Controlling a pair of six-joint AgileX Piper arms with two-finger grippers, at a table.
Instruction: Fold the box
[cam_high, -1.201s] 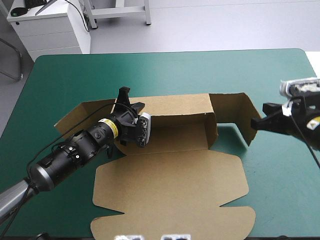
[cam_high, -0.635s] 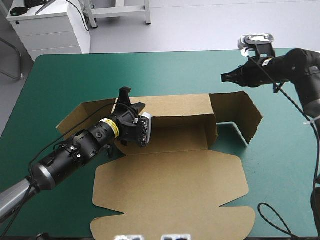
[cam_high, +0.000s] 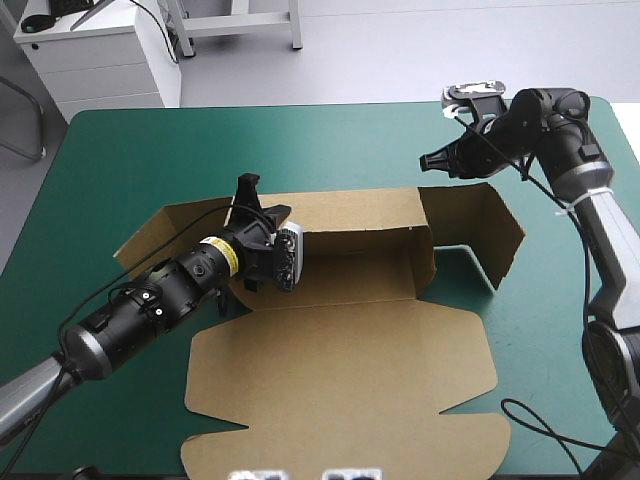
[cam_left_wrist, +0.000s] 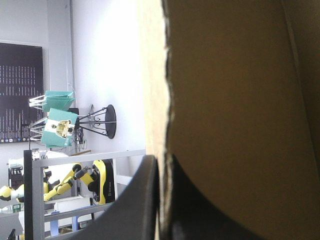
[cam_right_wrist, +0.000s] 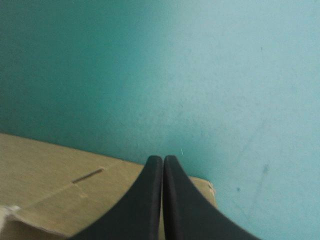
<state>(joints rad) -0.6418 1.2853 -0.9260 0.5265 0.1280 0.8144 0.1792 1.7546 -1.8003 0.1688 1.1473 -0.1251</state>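
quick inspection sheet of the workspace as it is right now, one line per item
surface: teal-green cover, lying flat, a few small dark smudges seen
job's things: box, brown board, back wall and right end flap raised, lid panel flat toward the near edge
clutter: nothing seen
grippers: left claw shut on the box's back wall near its left end; right claw shut, holding nothing, over the cover just beyond the right end flap
cables: nothing seen beyond the robot's own
surroundings: nothing seen at or over the table
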